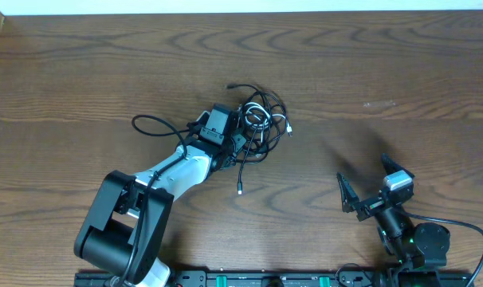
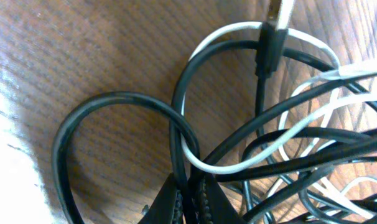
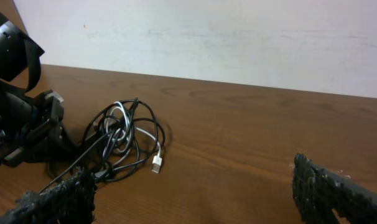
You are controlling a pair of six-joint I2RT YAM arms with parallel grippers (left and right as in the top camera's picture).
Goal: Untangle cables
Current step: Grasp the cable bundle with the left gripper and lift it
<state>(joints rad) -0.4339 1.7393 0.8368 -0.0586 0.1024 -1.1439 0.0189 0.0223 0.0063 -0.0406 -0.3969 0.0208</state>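
Observation:
The cables (image 1: 261, 119) lie in one tangled heap on the wooden table, mostly black cords with a white one threaded through. One black strand trails toward the front and ends in a small plug (image 1: 240, 190). My left gripper (image 1: 240, 140) is at the heap's left edge. In the left wrist view it (image 2: 187, 202) is shut on a black cable (image 2: 176, 134) that loops up between the pads, with the white cable (image 2: 238, 167) crossing just above. My right gripper (image 1: 371, 185) stands open at the front right, well away from the heap (image 3: 117, 140), with nothing between its fingers (image 3: 58, 199).
The left arm's own black cable (image 1: 150, 123) loops through the air left of the left wrist. The white cable's USB plug (image 3: 157, 164) lies at the heap's right side. The table's far edge meets a white wall (image 3: 207, 37).

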